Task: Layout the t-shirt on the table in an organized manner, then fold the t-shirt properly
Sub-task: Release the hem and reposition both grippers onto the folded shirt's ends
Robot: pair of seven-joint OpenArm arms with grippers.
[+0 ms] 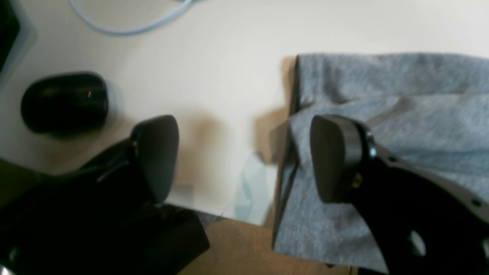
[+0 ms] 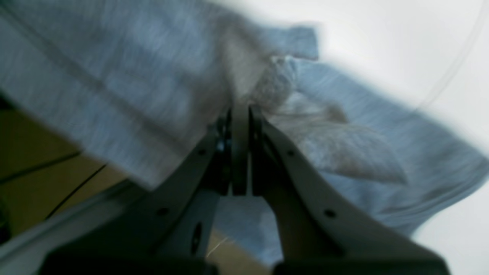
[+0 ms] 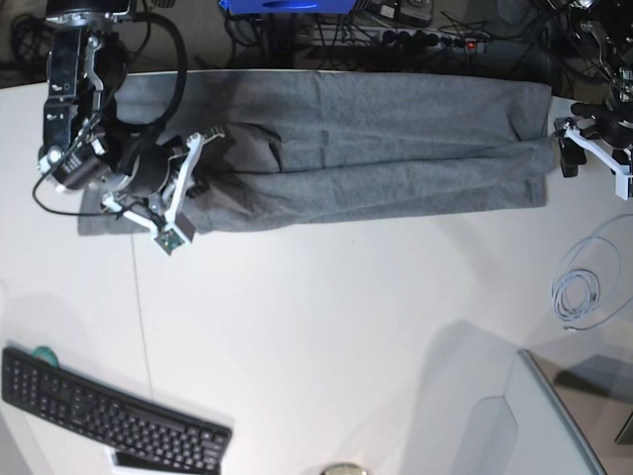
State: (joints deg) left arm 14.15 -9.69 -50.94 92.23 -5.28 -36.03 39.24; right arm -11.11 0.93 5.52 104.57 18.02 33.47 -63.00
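The heather-grey knit t-shirt (image 3: 396, 109) lay partly folded along the far edge of the smooth white tabletop (image 3: 326, 317). The black left gripper (image 1: 244, 160) stood with fingers apart at its side edge; the black right gripper (image 2: 240, 152) was clamped on the cloth.

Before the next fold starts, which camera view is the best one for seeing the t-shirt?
The base view: it shows the t-shirt spread nearly whole. The left wrist view has only one end, partly behind the tool; the right wrist view gives a blurred close part.
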